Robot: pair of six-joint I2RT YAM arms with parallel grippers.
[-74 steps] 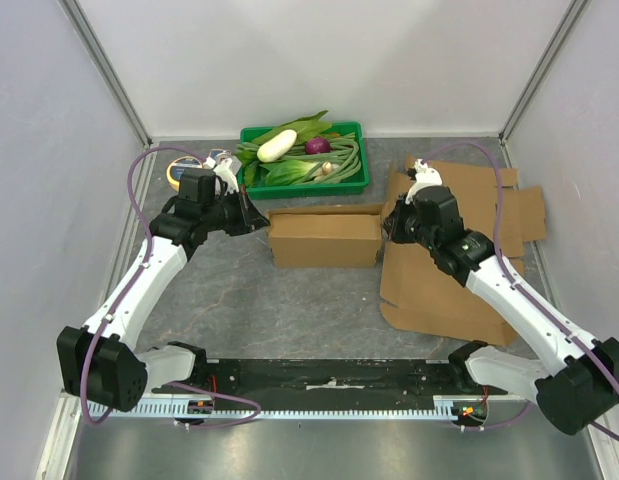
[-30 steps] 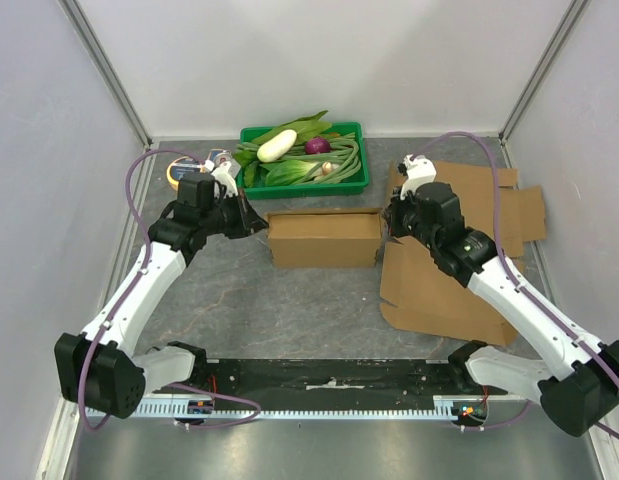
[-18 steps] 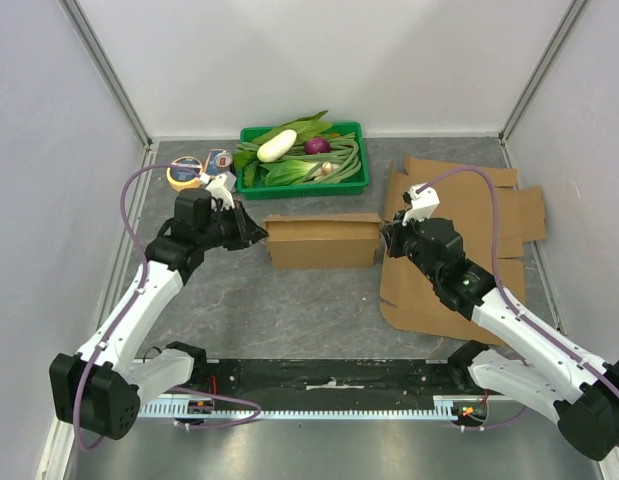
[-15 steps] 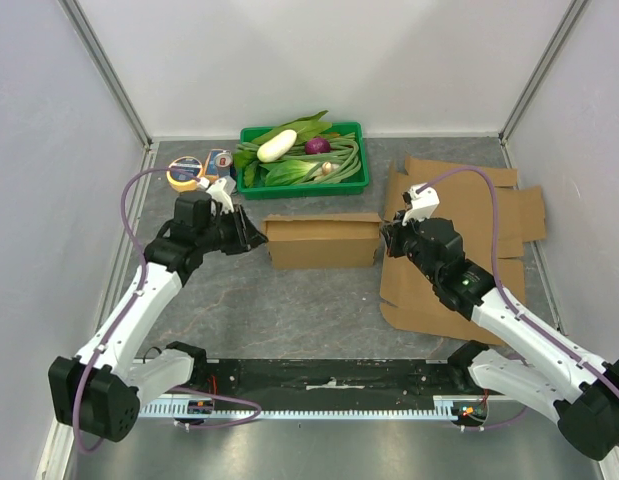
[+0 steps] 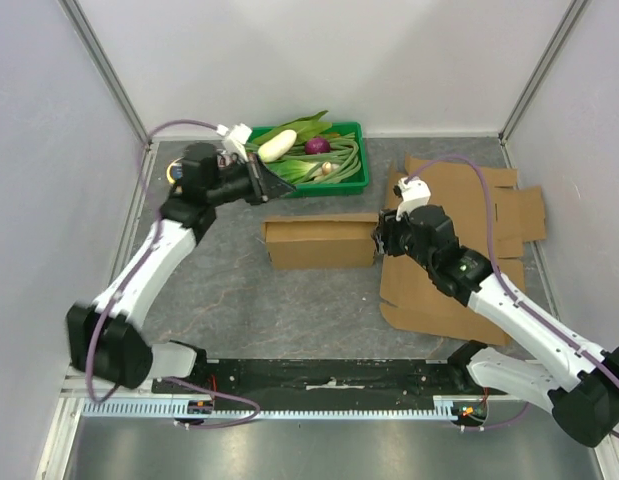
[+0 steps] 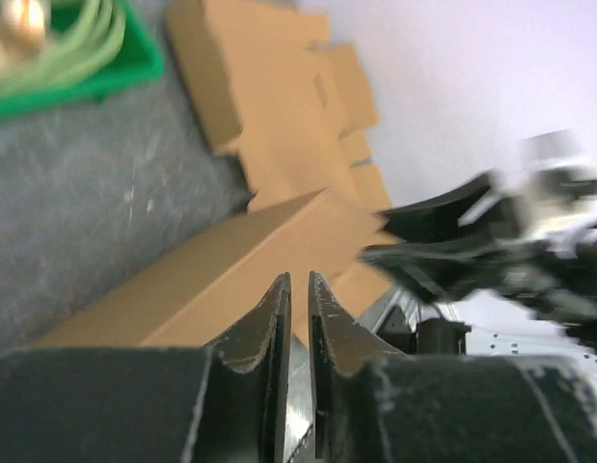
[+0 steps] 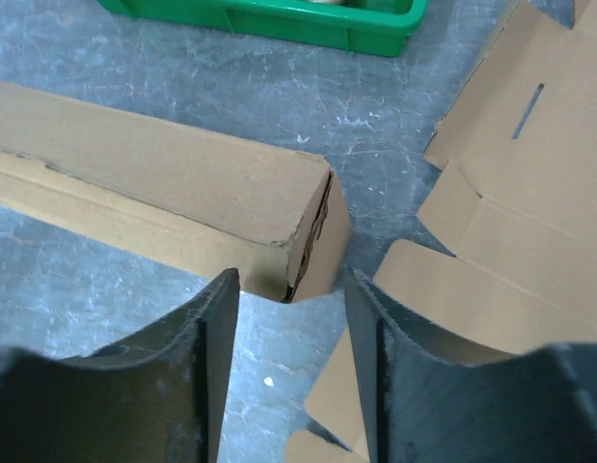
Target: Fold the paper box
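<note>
— Top external view: where's the box (image 5: 319,243)?
— Closed up, standing on edge mid-tabletop (image 5: 289,300), near the green tray (image 5: 339,188) and beside the flat cardboard (image 5: 414,295).
— And the hands?
— The right hand (image 7: 290,282) stands wide, its fingers straddling the box's right end and gripping nothing. The left hand (image 6: 299,282) is raised by the tray, fingers a narrow slit apart, empty.

Matt brown corrugated cardboard, smooth-faced, for the paper box (image 5: 321,241) at centre and flat sheets (image 5: 514,215) at 3 o'clock; glossy green plastic tray (image 5: 339,187) at 12 o'clock; grey mottled stone-look desk (image 5: 289,300).
</note>
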